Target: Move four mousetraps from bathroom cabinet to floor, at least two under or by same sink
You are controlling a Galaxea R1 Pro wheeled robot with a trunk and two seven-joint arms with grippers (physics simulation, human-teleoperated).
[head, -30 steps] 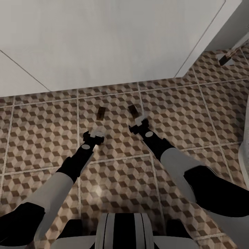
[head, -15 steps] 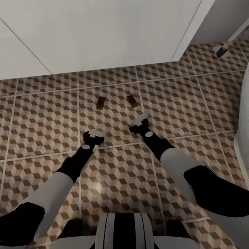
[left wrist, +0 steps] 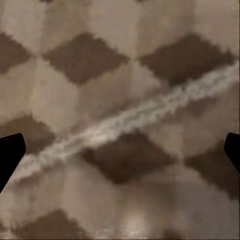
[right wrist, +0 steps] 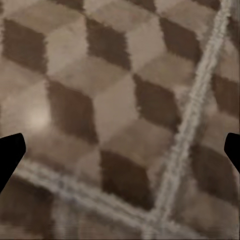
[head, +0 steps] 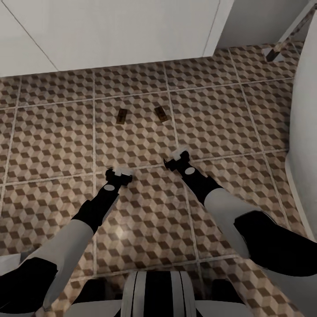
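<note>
Two mousetraps [head: 122, 115] [head: 160, 113] lie flat on the bathroom floor [head: 229, 119], ahead of both claws. Left claw [head: 119, 172] and right claw [head: 177, 156] hang spread apart, empty, apparently after setting them down.

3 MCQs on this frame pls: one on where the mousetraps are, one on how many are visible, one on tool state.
1. Where do the mousetraps lie?
A. On the tiled floor ahead of both tools
B. In the left tool
C. On a shelf

2. How many mousetraps show in the head view?
A. Four
B. Two
C. None

3. What state are the tools in?
A. Both shut on traps
B. Both open, empty
C. One open, one shut

Answers:
1. A: the left mousetrap and right mousetrap rest on the bathroom floor, beyond the left tool and right tool.
2. B: only that pair shows.
3. B: each wrist view shows fingertips far apart over bare tile.
</note>
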